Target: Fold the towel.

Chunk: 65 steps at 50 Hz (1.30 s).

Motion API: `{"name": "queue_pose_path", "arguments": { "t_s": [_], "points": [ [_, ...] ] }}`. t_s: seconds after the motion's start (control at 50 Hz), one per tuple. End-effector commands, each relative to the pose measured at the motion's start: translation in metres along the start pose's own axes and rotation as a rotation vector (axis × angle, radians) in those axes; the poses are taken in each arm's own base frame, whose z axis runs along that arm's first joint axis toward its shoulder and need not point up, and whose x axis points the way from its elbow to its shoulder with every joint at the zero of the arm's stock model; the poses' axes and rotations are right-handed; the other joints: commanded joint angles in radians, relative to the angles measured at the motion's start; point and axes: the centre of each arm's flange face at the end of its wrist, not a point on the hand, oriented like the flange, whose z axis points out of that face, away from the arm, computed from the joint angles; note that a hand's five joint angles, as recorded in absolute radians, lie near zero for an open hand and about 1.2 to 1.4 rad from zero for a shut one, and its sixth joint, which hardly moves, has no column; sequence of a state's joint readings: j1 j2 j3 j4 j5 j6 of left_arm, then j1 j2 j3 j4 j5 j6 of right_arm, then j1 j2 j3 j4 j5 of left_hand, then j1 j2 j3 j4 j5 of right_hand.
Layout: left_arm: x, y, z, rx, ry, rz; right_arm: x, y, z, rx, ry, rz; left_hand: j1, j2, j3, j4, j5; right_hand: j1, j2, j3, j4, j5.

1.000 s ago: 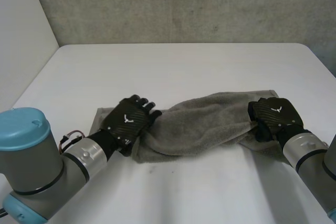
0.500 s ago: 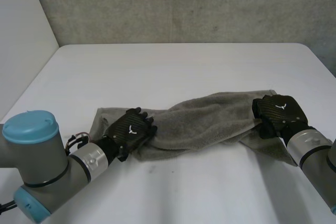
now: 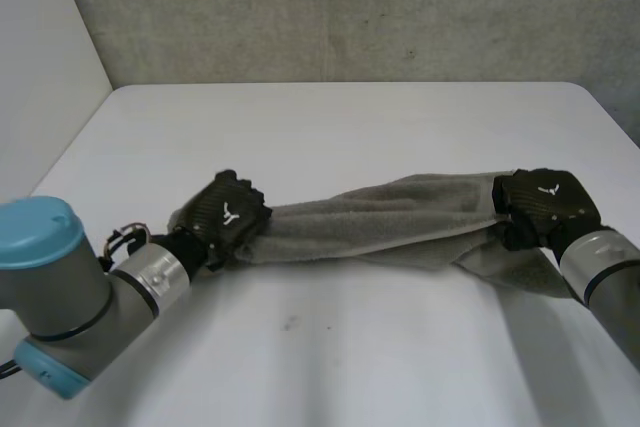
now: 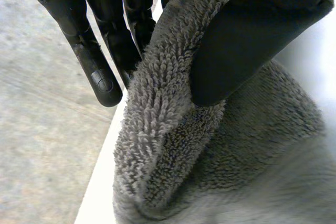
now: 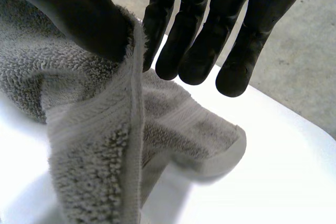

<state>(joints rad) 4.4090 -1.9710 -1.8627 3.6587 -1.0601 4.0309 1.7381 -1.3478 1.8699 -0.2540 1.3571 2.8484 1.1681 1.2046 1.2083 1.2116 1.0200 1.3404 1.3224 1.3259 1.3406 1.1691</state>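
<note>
The left hand (image 3: 228,217) pinches the towel (image 3: 380,222) at its 9 o'clock end and the right hand (image 3: 545,207) at its 3 o'clock end, stretched over the table (image 3: 330,127). I think both should carry it level towards 12 o'clock, at equal speed.

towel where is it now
In the head view the towel stretches across the middle of the white table, between the left hand pinching its left end and the right hand pinching its right end.

Towel (image 5: 100,150) edge in right robot hand (image 5: 79,17)
</note>
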Motion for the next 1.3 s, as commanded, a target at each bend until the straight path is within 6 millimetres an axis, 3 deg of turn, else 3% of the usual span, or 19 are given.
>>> {"name": "queue_pose_path", "arguments": {
  "t_s": [0.02,0.1,0.14,0.2,0.3,0.44,0.64,0.7,0.74,0.86,0.9,0.92,0.96,1.0,1.02,1.06,1.1,1.18,1.3],
  "points": [
    [-0.039,-0.046,-0.023,0.101,-0.131,-0.032,0.002,-0.050,-0.018,0.023,-0.084,-0.025,0.228,0.192,0.188,0.185,0.202,0.056,0.074,0.070,0.056,0.053],
    [-0.063,-0.074,-0.038,0.171,-0.215,-0.142,0.008,-0.076,-0.026,0.046,-0.097,-0.053,0.228,0.192,0.188,0.185,0.202,0.056,0.074,0.070,0.056,0.053],
    [-0.091,-0.101,-0.056,0.254,-0.316,-0.283,0.013,-0.104,-0.039,0.082,-0.093,-0.087,0.228,0.192,0.188,0.185,0.202,0.056,0.074,0.070,0.056,0.053],
    [-0.112,-0.124,-0.075,0.324,-0.396,-0.425,0.016,-0.121,-0.048,0.107,-0.082,-0.108,0.228,0.192,0.188,0.185,0.202,0.056,0.074,0.070,0.056,0.053],
    [-0.122,-0.138,-0.098,0.278,-0.435,-0.566,0.023,-0.170,-0.077,0.184,-0.051,-0.181,0.228,0.192,0.188,0.185,0.202,0.056,0.074,0.070,0.056,0.053],
    [-0.120,-0.132,-0.108,0.065,-0.450,-0.668,0.022,-0.186,-0.093,0.153,-0.067,-0.225,0.228,0.192,0.188,0.185,0.202,0.056,0.074,0.070,0.056,0.053],
    [-0.110,-0.078,-0.068,-0.262,-0.466,-0.759,0.015,-0.157,-0.049,0.012,-0.130,-0.238,0.228,0.192,0.188,0.185,0.202,0.056,0.074,0.070,0.056,0.053],
    [-0.104,-0.063,-0.044,-0.307,-0.437,-0.769,0.003,-0.151,-0.028,-0.005,-0.136,-0.256,0.228,0.192,0.188,0.185,0.202,0.056,0.074,0.070,0.056,0.053],
    [-0.107,-0.056,-0.018,-0.304,-0.423,-0.767,-0.004,-0.153,0.003,0.050,-0.086,-0.282,0.228,0.192,0.188,0.185,0.202,0.056,0.074,0.070,0.056,0.053],
    [-0.126,-0.068,0.021,-0.201,-0.453,-0.747,-0.009,-0.173,0.047,0.231,0.032,-0.308,0.228,0.192,0.188,0.185,0.202,0.056,0.074,0.070,0.056,0.053],
    [-0.154,-0.088,0.038,-0.083,-0.538,-0.738,-0.007,-0.196,0.064,0.399,0.105,-0.307,0.228,0.192,0.188,0.185,0.202,0.056,0.074,0.070,0.056,0.053],
    [-0.154,-0.088,0.038,-0.082,-0.539,-0.738,-0.007,-0.197,0.064,0.400,0.105,-0.307,0.228,0.192,0.188,0.185,0.202,0.056,0.074,0.070,0.056,0.053],
    [-0.188,-0.108,0.039,0.049,-0.663,-0.761,-0.003,-0.212,0.066,0.494,0.144,-0.301,0.228,0.192,0.188,0.185,0.202,0.056,0.074,0.070,0.056,0.053],
    [-0.202,-0.118,0.037,0.120,-0.728,-0.786,0.004,-0.240,0.063,0.662,0.222,-0.293,0.228,0.192,0.188,0.185,0.202,0.056,0.074,0.070,0.056,0.053],
    [-0.202,-0.118,0.037,0.121,-0.728,-0.787,0.004,-0.240,0.063,0.663,0.222,-0.293,0.228,0.192,0.188,0.185,0.202,0.056,0.074,0.070,0.056,0.053],
    [-0.224,-0.133,0.026,0.248,-0.839,-0.845,0.013,-0.266,0.048,0.792,0.293,-0.277,0.228,0.192,0.188,0.185,0.202,0.056,0.074,0.070,0.056,0.053],
    [-0.230,-0.139,0.019,0.291,-0.873,-0.868,0.014,-0.273,0.040,0.826,0.307,-0.276,0.228,0.192,0.188,0.185,0.202,0.056,0.074,0.070,0.056,0.053],
    [-0.224,-0.137,0.013,0.289,-0.866,-0.903,0.012,-0.267,0.034,0.801,0.289,-0.284,0.228,0.192,0.188,0.185,0.202,0.056,0.074,0.070,0.056,0.053],
    [-0.176,-0.097,0.013,0.114,-0.802,-0.929,-0.007,-0.212,0.043,0.611,0.167,-0.298,0.228,0.192,0.188,0.185,0.202,0.056,0.074,0.070,0.056,0.053]
  ]
}}
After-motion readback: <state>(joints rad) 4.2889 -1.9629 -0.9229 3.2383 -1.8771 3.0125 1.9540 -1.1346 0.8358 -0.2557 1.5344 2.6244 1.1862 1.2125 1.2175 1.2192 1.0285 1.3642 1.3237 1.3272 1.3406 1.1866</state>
